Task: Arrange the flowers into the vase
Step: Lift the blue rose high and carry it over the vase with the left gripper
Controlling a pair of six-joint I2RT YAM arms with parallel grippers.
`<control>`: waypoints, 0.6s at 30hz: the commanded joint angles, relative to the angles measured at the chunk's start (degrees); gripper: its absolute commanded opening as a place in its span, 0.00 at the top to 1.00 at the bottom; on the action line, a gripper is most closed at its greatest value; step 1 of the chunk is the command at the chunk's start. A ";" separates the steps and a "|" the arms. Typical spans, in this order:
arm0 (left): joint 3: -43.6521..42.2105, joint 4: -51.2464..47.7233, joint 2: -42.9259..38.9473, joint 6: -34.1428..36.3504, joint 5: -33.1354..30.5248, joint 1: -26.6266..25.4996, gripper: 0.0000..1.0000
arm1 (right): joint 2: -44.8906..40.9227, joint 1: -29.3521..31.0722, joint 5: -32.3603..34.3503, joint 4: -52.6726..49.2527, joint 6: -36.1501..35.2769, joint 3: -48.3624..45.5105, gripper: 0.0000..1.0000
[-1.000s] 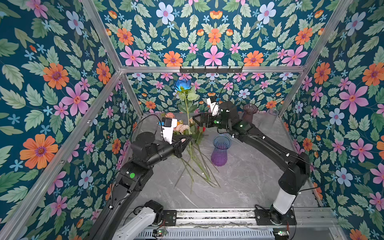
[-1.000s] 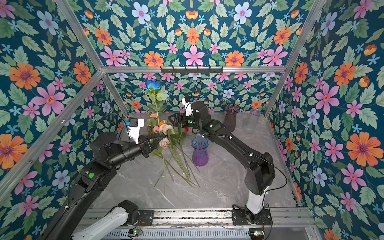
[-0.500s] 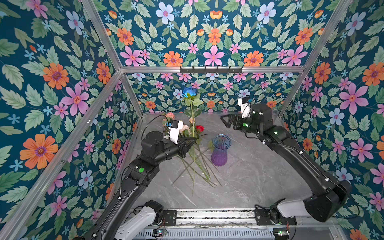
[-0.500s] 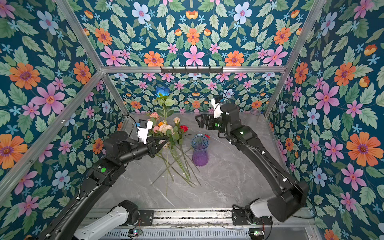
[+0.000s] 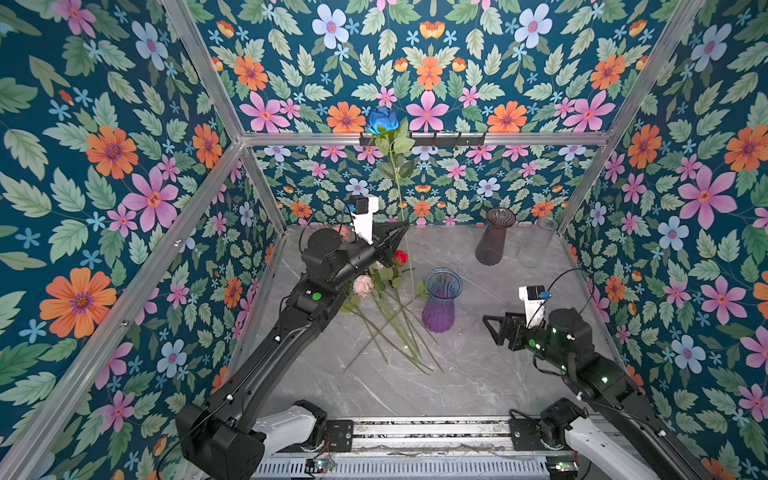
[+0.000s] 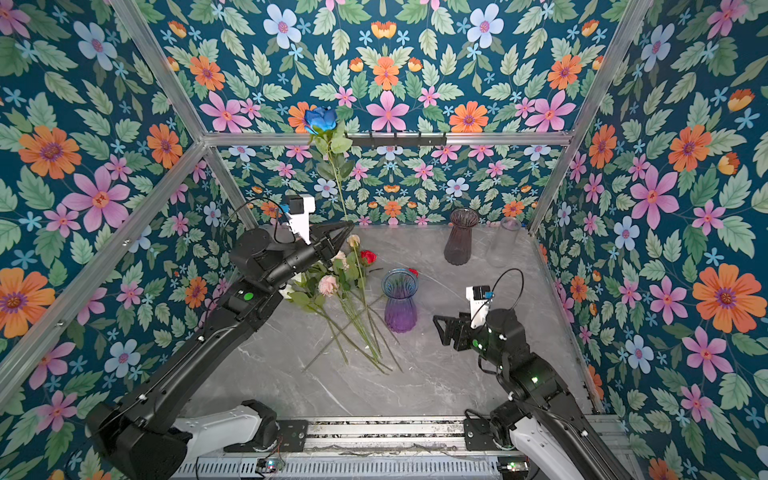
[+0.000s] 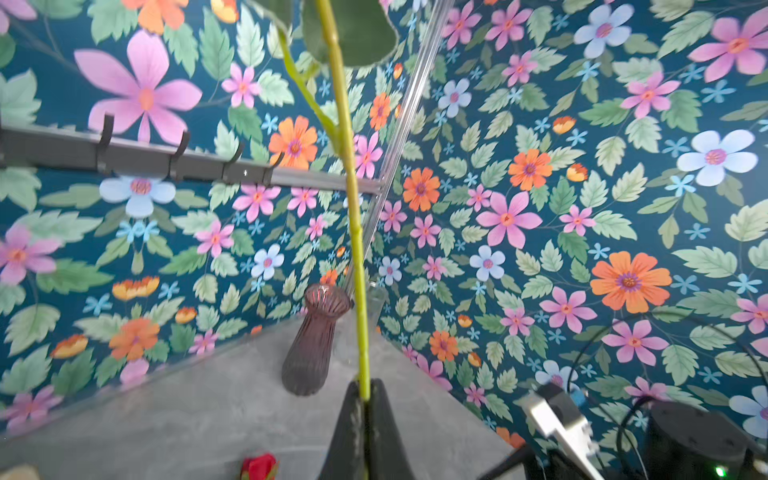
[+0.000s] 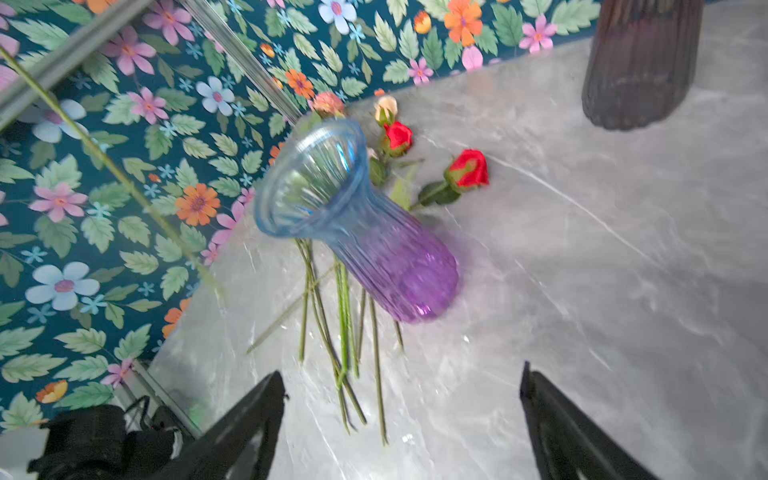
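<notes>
My left gripper [image 5: 405, 227] [image 6: 349, 226] is shut on the green stem [image 7: 353, 199] of a blue rose [image 5: 382, 120] [image 6: 320, 119]. The rose stands nearly upright, with its head high by the back rail. In both top views its lower end hangs just left of the vase's mouth. The vase [image 5: 441, 301] [image 6: 400, 301] [image 8: 357, 224], blue at the top and purple below, stands upright mid-table. Several flowers [image 5: 386, 307] [image 6: 345, 299] lie in a pile left of it, and a red rose [image 8: 467, 168] lies behind it. My right gripper [image 5: 490, 328] [image 6: 440, 328] [image 8: 401, 372] hangs open and empty to the vase's near right.
A dark purple vase [image 5: 494, 237] and a clear glass vase [image 5: 536, 243] stand at the back right of the grey marble table [image 5: 478, 374]. A rail of hooks [image 5: 436, 138] runs along the back wall. Flower-printed walls close in three sides.
My right arm has drawn back from beside the blue rose at the far middle to the near right. My left gripper has carried the rose higher and farther back, toward the back wall.
</notes>
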 commanded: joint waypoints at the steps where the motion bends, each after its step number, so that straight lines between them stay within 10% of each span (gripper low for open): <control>1: 0.75 21.38 2.05 1.10 0.16 -0.10 1.00 | -5.11 0.02 1.69 -4.38 2.09 -4.85 0.10; 9: 11.12 22.16 10.51 4.11 3.01 -2.52 1.00 | -16.26 0.07 -0.15 -3.91 3.64 -14.88 0.10; 18: 4.42 22.66 11.15 6.86 1.62 -6.19 1.00 | -17.87 0.10 -1.24 -1.87 3.23 -16.93 0.10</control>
